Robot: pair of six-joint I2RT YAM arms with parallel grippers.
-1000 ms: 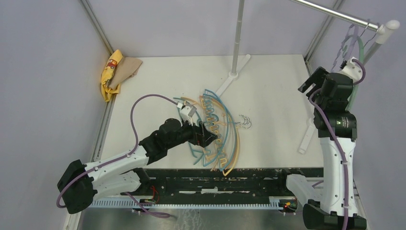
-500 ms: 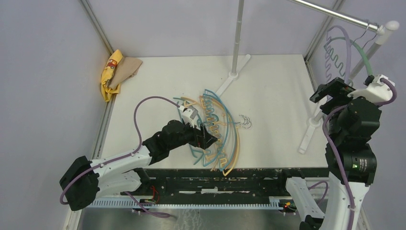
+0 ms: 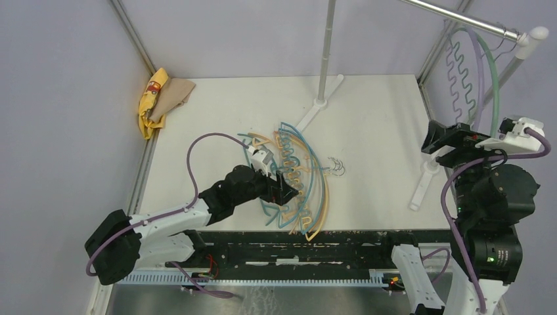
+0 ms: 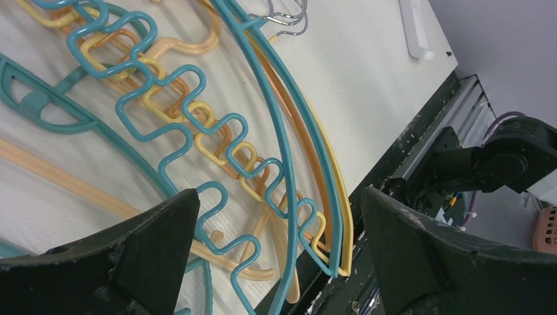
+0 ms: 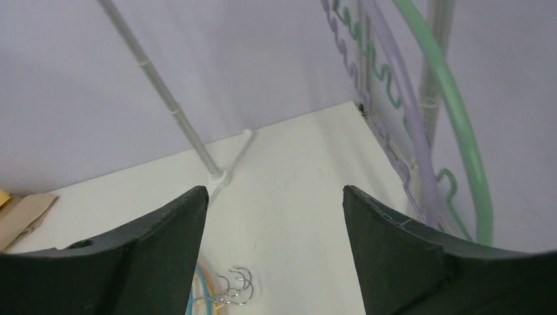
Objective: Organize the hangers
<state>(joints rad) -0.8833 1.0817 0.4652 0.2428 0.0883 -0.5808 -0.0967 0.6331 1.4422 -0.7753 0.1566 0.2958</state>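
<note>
Two arms reach out from the near edge of the table (image 3: 374, 125). The left arm stretches low toward the middle, and the left gripper (image 3: 284, 189) (image 4: 276, 216) hovers right over the pile of hangers (image 3: 299, 177) (image 4: 197, 125), its jaws spread wide and clasping nothing. The left wrist view shows teal and tan-orange wavy bars lying between and below the two dark fingers (image 4: 157, 230). That pile lies flat on the table near the front edge, teal and tan-orange pieces overlapping, with their metal hooks (image 3: 336, 167) (image 4: 286, 16) (image 5: 233, 289) bunched on its right side.

To the right, the right arm stands tall, and the right gripper (image 3: 446, 144) (image 5: 276, 216) is raised well above the table, jaws apart and empty. Just beyond it a lilac hanger (image 3: 451, 65) (image 5: 410, 125) and a pale green hanger (image 3: 494, 85) (image 5: 460, 125) hang side by side from the rail (image 3: 460, 18) at the far right. An upright pole (image 3: 326, 52) rises from the back of the table. A yellow-and-tan cloth (image 3: 157, 98) sits crumpled in the far left corner.
</note>
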